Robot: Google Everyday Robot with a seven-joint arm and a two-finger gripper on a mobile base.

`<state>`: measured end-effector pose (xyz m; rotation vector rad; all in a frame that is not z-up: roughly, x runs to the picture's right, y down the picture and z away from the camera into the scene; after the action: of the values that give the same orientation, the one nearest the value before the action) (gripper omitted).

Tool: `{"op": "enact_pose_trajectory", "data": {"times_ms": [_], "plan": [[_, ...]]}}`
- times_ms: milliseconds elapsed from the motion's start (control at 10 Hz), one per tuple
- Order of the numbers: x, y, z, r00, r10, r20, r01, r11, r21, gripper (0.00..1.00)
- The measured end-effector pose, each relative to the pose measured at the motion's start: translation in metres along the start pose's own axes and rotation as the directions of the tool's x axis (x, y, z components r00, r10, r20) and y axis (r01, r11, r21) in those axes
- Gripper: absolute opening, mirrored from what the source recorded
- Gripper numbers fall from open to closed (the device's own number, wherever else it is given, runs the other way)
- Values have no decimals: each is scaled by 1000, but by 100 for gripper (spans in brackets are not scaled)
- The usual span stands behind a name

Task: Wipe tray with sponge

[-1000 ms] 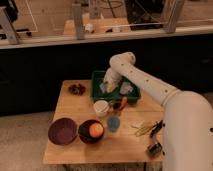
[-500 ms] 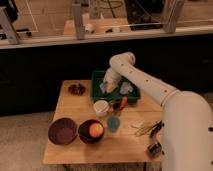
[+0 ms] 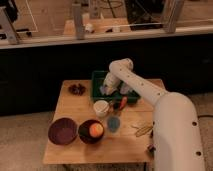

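At the far side of the wooden table (image 3: 125, 148), the green tray (image 3: 96, 76) is set within easy reach. The gripper (image 3: 107, 90) is held down in the tray's left half with jaws closed tight, presumably so that the sponge is pressed flat for wiping; the sponge itself cannot be made out beneath it.

white tool (image 3: 107, 90) in dark green tray (image 3: 95, 80), blue cup (image 3: 113, 124), tan table (image 3: 70, 147).
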<state>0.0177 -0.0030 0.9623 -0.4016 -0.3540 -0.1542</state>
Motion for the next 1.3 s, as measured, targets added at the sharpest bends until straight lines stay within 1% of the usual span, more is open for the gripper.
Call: {"op": "enact_pose_trajectory", "data": {"times_ms": [200, 400, 500, 600, 1000, 1300], "plan": [[1, 0, 7, 1000, -9, -17, 9, 1000, -8, 0], [5, 0, 10, 999, -15, -39, 14, 999, -32, 0], [4, -3, 13, 998, -29, -48, 26, 999, -46, 0], [4, -7, 15, 998, -37, -50, 34, 998, -54, 0], [19, -19, 25, 998, -30, -50, 26, 997, -77, 0], [35, -20, 30, 997, -18, -75, 10, 995, -97, 0]]}}
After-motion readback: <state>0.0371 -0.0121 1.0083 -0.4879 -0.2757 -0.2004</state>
